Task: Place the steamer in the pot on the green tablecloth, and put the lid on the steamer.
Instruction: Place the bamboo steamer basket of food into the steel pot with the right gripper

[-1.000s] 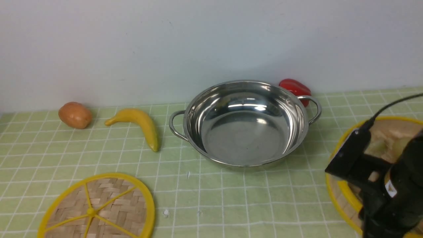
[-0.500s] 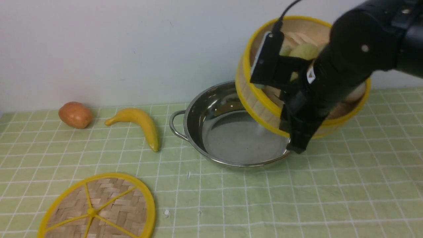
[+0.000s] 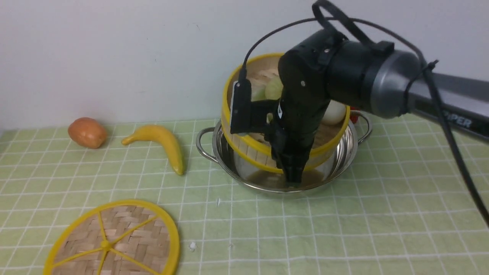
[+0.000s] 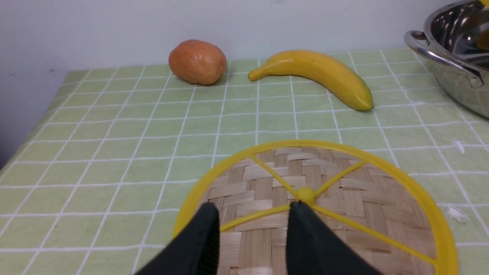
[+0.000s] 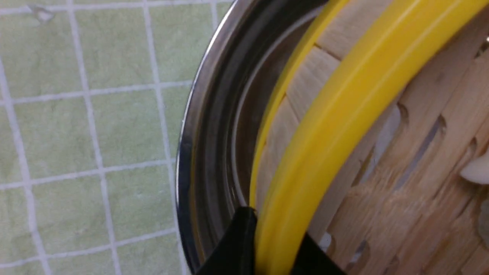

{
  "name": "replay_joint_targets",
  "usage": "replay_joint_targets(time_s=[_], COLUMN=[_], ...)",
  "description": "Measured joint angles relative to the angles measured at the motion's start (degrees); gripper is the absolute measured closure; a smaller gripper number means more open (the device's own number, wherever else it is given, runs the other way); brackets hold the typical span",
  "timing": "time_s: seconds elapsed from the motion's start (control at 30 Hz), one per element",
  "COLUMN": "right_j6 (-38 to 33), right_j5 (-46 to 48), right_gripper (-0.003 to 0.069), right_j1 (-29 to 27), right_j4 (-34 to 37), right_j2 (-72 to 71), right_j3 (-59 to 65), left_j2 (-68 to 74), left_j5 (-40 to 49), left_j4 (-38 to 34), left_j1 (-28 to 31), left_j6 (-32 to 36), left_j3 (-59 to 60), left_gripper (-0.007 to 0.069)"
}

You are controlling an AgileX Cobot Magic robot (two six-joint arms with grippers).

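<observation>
Count: one steamer [image 3: 244, 147], one pot [image 3: 263, 189], one lid [image 3: 114, 244], one banana [image 3: 164, 141]. Steamer tilted inside pot, narrow gap at near rim. Right gripper [image 3: 292, 172] clamped on steamer's near rim, clearest in right wrist view. Lid flat, near left on green tablecloth [image 3: 344, 229]. Left gripper [image 4: 253, 208] spread over lid, left wrist view only

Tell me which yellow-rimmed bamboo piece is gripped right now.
The steamer, the deep basket tilted over the pot: the right gripper pinches its rim. The flat spoked lid lies on the green tablecloth.
</observation>
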Motion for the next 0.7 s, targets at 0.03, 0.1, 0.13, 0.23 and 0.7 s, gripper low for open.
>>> replay_joint_targets(time_s=[0.03,0.1,0.13,0.23,0.7], right_j6=[0.06,0.19,0.19,0.19,0.24], right_j5=[-0.12,-0.25,-0.25,-0.55,-1.71], right_gripper=[0.0603,0.0603,0.0603,0.0603,0.0593], right_j1=[0.00,-0.05,-0.05,-0.10,-0.10], right_j4=[-0.90,-2.17,-2.32,-2.72,-2.99], right_j2=[0.70,2.08,2.32,4.15,8.43], right_j3=[0.00,0.00,0.00,-0.07,-0.18], left_j2=[0.00,0.00,0.00,0.00,0.00], left_j5=[0.00,0.00,0.00,0.00,0.00], left_j4=[0.00,0.00,0.00,0.00,0.00], left_j1=[0.00,0.00,0.00,0.00,0.00], left_j6=[0.00,0.00,0.00,0.00,0.00], left_j3=[0.00,0.00,0.00,0.00,0.00], left_gripper=[0.0382,0.0382,0.0382,0.0382,0.0382])
